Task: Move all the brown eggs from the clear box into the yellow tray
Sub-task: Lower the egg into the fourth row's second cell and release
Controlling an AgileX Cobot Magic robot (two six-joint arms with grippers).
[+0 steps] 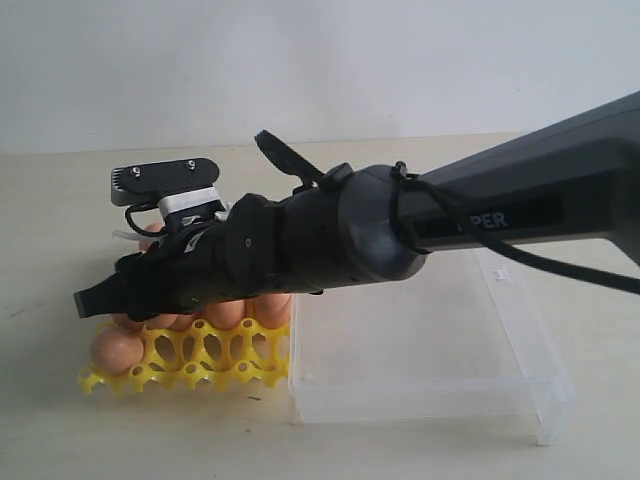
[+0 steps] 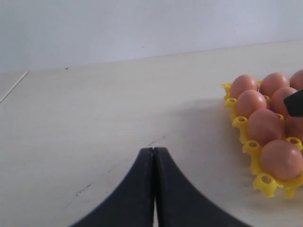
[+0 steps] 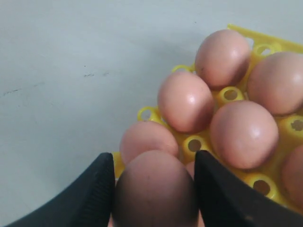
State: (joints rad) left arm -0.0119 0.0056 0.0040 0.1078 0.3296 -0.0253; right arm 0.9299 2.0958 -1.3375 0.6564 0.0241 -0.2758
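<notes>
My right gripper point(image 3: 154, 160) is shut on a brown egg point(image 3: 155, 189), with one black finger on each side of it. It hangs just over the yellow tray point(image 3: 195, 144), where several other brown eggs point(image 3: 244, 132) sit in their cups. In the exterior view the right arm reaches across to the left, and its gripper point(image 1: 110, 297) is above the tray point(image 1: 200, 370). The clear box point(image 1: 420, 385) lies right of the tray and shows no eggs. My left gripper point(image 2: 154, 150) is shut on nothing above bare table, off to the side of the tray point(image 2: 265, 182).
The pale tabletop point(image 2: 94, 118) stretches around the tray and box, with a white wall behind. The right arm's bulk hides the tray's far rows in the exterior view. A black fingertip point(image 2: 296, 103) of the right gripper shows at the edge of the left wrist view.
</notes>
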